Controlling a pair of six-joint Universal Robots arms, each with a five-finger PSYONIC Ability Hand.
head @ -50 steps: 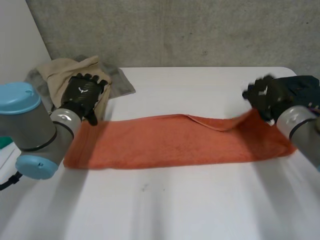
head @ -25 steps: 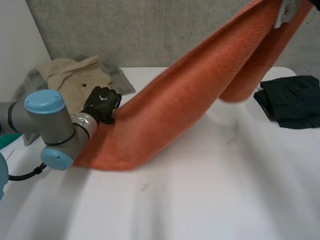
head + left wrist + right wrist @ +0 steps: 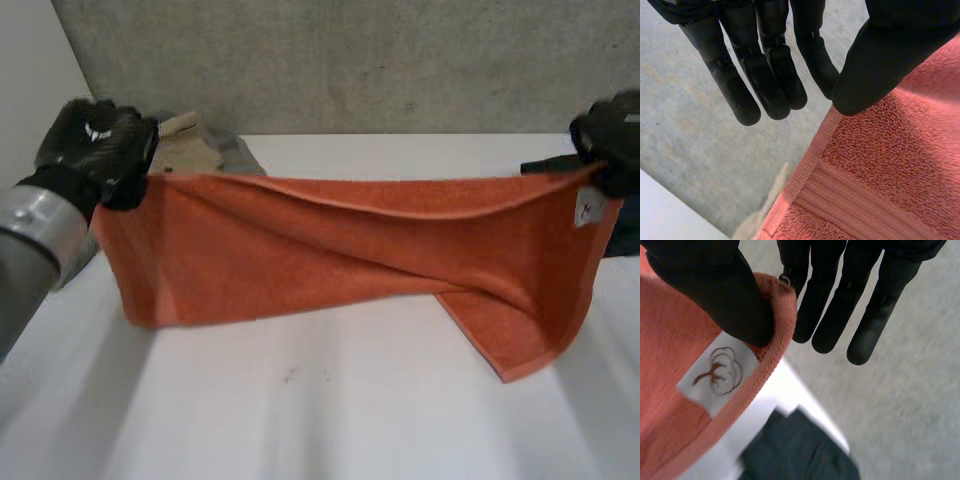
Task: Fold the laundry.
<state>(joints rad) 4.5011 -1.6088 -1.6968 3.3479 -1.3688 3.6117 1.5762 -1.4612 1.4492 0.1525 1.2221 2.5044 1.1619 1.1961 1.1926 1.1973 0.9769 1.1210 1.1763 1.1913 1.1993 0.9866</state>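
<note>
Orange towel (image 3: 340, 250) lifted off the white bench (image 3: 350, 410) and stretched broadside between my two hands, its upper edge running almost level from one to the other with a slight sag in the middle. My left hand (image 3: 95, 150) grasps the top corner at its end. In the left wrist view the thumb bears down on the terry just above the ribbed border band, while the fingers run straight alongside the edge. My right hand (image 3: 612, 140) grasps the opposite top corner. In the right wrist view the thumb pinches the rolled hem against the fingers, just above a white label (image 3: 717, 372) printed with a brown mark. The cloth hangs in loose diagonal folds. The bottom corner below my right hand drops lowest, and I cannot tell whether it touches the bench.

Surroundings: a beige garment (image 3: 185, 145) lies on a grey cloth (image 3: 237, 155) at the far corner of the bench, behind my left hand and partly hidden by it and the towel. A dark folded garment (image 3: 800, 450) sits at the far edge beneath my right hand, largely screened by the towel in the head view. A grey concrete wall (image 3: 350, 60) stands behind the bench.
</note>
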